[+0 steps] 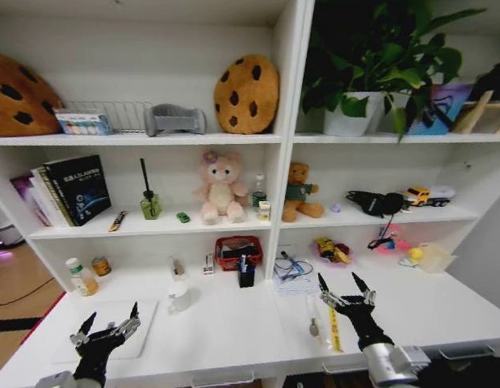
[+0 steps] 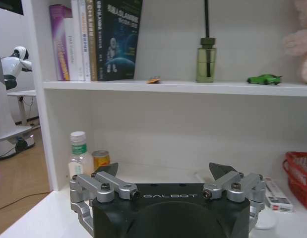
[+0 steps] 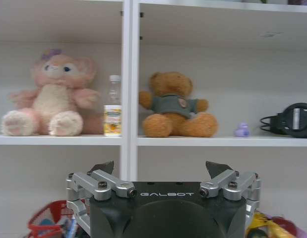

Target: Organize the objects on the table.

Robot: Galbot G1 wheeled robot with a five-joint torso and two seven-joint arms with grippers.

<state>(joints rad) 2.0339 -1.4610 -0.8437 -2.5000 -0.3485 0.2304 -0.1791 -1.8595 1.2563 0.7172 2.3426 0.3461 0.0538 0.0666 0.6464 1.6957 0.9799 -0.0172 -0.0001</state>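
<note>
Both hands hang spread wide and empty above the counter (image 1: 233,331). The yellow tape measure (image 1: 334,327) lies just beside the right hand (image 1: 343,286), its long axis running away from the robot. The left hand (image 1: 111,318) hovers over a white mat (image 1: 112,331), well apart.

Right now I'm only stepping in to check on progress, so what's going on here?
Nothing is being handled yet. The left gripper and the right gripper both hover open and empty above the white desk. The mug, black pen holder and red basket sit untouched.
</note>
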